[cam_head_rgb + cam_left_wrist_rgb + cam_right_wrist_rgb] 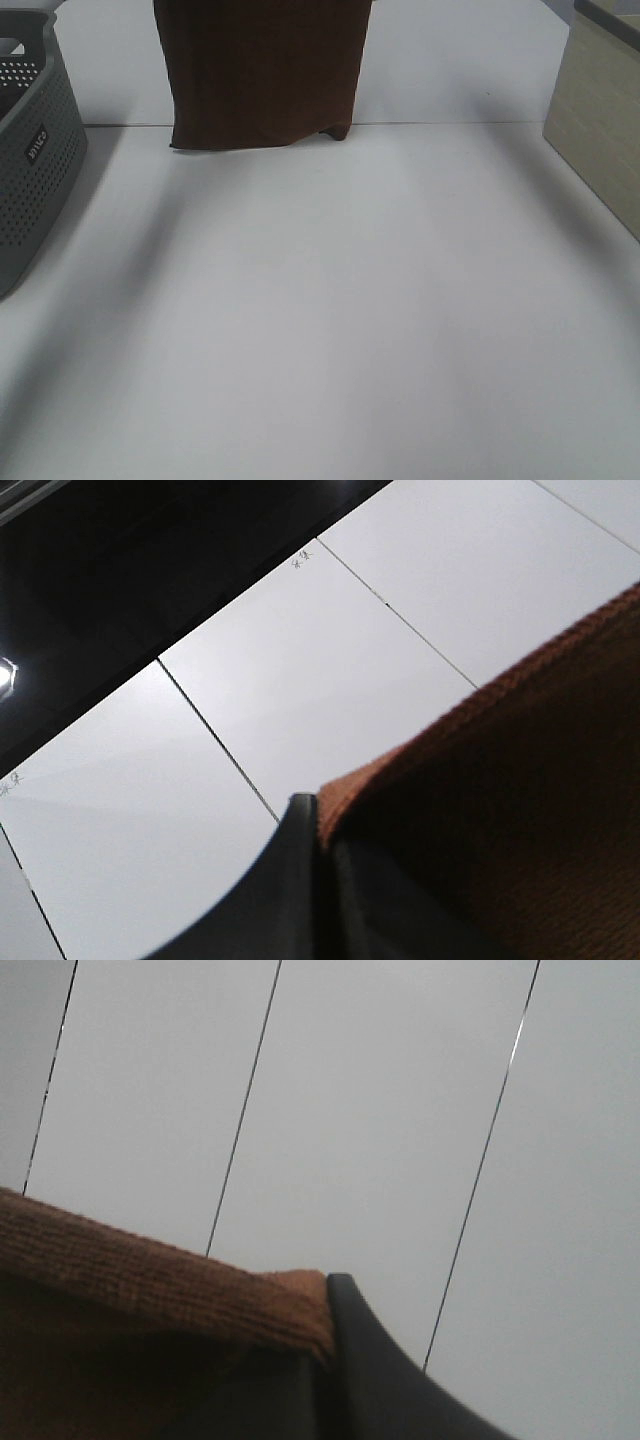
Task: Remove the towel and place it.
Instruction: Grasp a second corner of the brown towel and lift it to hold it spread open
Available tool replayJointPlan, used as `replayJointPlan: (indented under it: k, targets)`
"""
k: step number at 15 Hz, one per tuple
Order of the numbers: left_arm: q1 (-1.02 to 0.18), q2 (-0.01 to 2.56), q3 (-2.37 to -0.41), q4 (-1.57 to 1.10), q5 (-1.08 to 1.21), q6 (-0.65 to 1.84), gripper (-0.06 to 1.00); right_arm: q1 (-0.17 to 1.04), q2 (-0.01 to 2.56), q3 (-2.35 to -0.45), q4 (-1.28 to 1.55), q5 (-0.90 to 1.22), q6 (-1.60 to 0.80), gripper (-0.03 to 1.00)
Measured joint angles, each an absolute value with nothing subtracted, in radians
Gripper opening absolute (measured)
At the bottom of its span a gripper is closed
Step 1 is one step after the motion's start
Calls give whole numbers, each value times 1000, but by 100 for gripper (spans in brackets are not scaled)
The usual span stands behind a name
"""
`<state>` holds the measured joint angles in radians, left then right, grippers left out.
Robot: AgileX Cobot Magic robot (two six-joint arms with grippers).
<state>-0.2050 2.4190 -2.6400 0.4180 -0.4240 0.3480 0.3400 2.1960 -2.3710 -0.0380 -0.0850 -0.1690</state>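
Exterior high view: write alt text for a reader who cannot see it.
A dark brown towel hangs from above the frame at top centre, at the far side of a white table. A grey perforated basket stands at the left edge, a beige box at the right.

towel (262, 70) hanging at back centre, basket (35, 150) left, box (600, 130) right

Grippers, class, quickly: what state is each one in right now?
Left gripper: closed on the brown towel, at its edge.
Right gripper: closed on the same towel's edge.

High camera overlooks the table (320, 330); both wrist cameras hug the towel (265, 70).
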Motion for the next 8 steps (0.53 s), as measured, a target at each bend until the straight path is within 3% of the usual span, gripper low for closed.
replayJointPlan:
  k: [4, 8]
  targets:
    - [-207, 2419, -2640, 492, -335, 221, 0, 339, 2196, -2372, -38, -55, -168, 1]
    - [-240, 2419, -2640, 619, -69, -157, 0, 336, 2186, -2373, 0, 188, -168, 1]
